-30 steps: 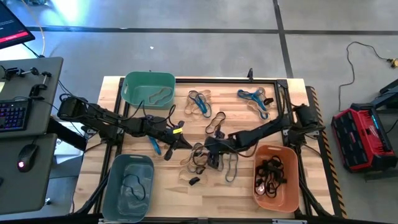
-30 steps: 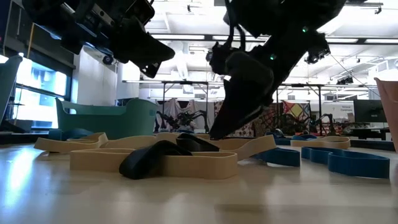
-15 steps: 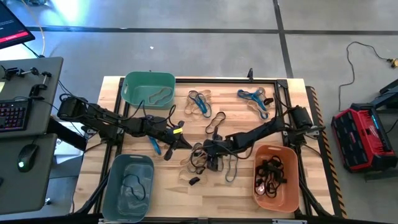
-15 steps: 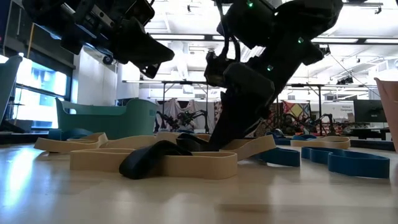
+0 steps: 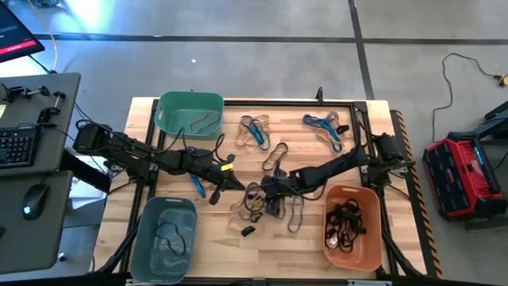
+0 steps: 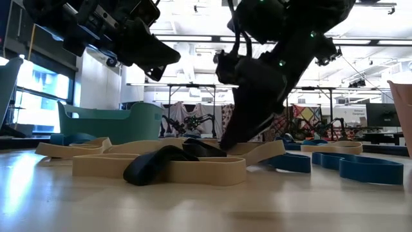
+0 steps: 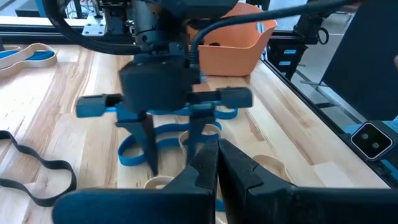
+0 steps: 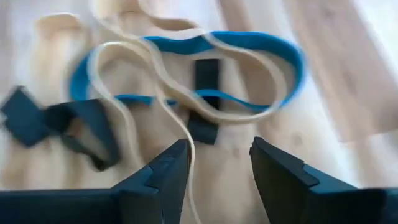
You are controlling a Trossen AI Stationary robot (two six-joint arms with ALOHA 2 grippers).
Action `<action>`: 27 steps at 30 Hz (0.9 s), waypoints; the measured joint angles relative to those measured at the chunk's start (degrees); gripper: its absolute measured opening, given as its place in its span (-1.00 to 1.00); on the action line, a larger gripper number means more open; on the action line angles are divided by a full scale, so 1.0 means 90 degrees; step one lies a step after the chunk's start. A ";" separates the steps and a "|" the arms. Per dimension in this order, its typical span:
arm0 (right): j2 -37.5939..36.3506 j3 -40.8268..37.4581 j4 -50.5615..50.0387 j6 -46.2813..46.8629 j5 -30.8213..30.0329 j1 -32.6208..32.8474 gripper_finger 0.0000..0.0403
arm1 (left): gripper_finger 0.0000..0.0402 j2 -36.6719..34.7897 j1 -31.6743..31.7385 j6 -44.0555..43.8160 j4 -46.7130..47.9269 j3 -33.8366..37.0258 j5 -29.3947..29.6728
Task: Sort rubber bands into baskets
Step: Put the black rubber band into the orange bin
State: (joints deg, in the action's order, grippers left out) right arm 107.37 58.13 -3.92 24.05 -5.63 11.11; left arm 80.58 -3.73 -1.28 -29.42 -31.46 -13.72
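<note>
While my right gripper (image 5: pixel 268 193) hangs spread over the tangled bands (image 5: pixel 258 202) mid-table, between the baskets (image 5: pixel 350 226), I see my left gripper (image 5: pixel 226 176) pinched together, empty, just beside them.

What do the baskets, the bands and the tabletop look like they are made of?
Teal-green basket, grey-blue basket and orange basket: probably moulded plastic, with smooth plain walls, rounded corners and even colour. Rubber bands: flat, limp matte loops in tan, blue and black that flop and fold, so likely rubber or elastic. Table: pale wood planks with visible grain and seams.
</note>
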 joint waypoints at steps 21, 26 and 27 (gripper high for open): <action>-0.0093 0.0005 -0.0184 -0.0219 -0.0162 -0.0111 -0.18 | -1.00 0.0000 0.0000 0.0100 0.0038 -0.0002 -0.0002; 0.0222 -0.0002 0.0121 -0.0228 0.0063 -0.0110 -0.18 | -1.00 0.0000 0.0000 0.0100 0.0105 -0.0002 0.0001; 0.0277 -0.0002 0.0223 -0.0231 0.0089 -0.0102 -0.18 | -1.00 -0.0002 0.0000 0.0100 0.0099 -0.0002 -0.0001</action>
State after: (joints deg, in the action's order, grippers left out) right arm 109.87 58.11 -1.91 21.98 -4.84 10.19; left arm 80.56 -3.73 -0.38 -28.53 -31.48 -13.73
